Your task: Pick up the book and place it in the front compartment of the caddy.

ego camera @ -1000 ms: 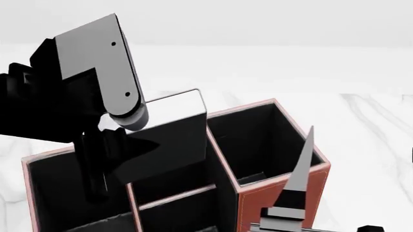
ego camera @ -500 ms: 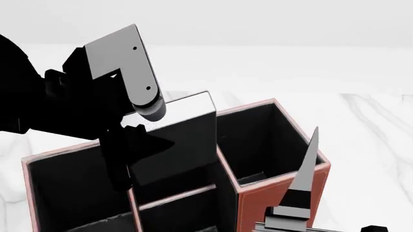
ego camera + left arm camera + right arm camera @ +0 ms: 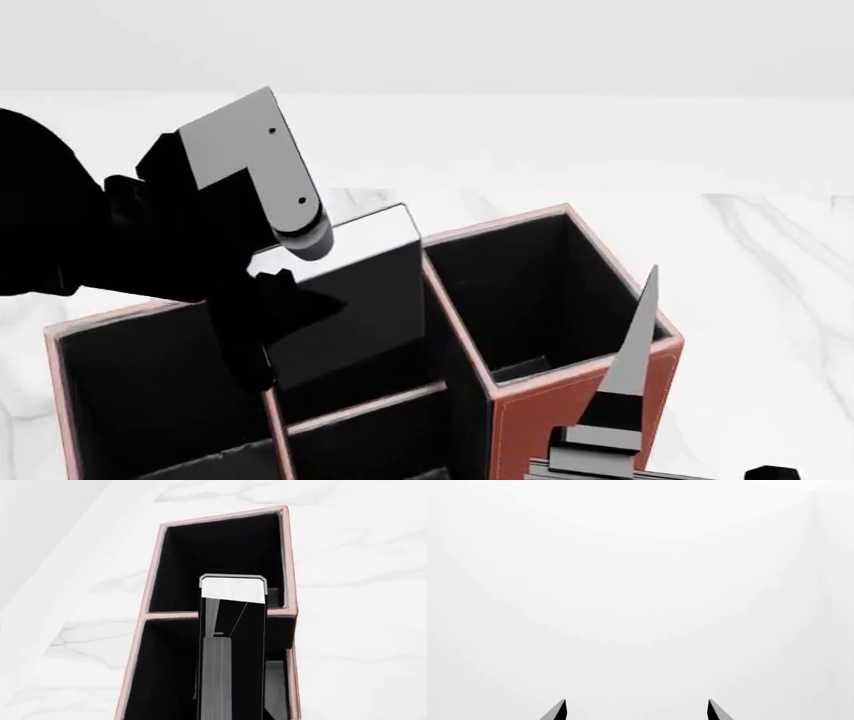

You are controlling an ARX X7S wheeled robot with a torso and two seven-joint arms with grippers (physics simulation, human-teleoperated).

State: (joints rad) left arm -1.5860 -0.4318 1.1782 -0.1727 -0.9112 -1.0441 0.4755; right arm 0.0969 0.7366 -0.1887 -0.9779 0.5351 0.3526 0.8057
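Book [image 3: 350,300] upright and slightly tilted, its lower part already down inside the caddy [image 3: 587,385], top edge above the pink rim. Left gripper [image 3: 274,300] clenched on the book's side, black fingers pressed against the cover. From the left wrist view the book [image 3: 233,645] stands on edge beside the caddy's [image 3: 155,565] cross divider, white page edge facing up; which cell its foot sits in cannot be told for certain from either view.

Right gripper [image 3: 635,710] idle, fingertips spread apart, nothing between them; in the head view one pale finger [image 3: 634,340] rises just beside the caddy's near right corner.

Risks, as judged:
- Book's lower corner may land on the divider instead of clearing it, because the tilt puts it close to that wall; a further push down could jam it or shove the caddy.
- Release from this lean could let the book drop skewed against the rim.
- Wrong cell is possible if the compartment under the book is not the front one.
- Right finger near the caddy's corner could nudge the box.
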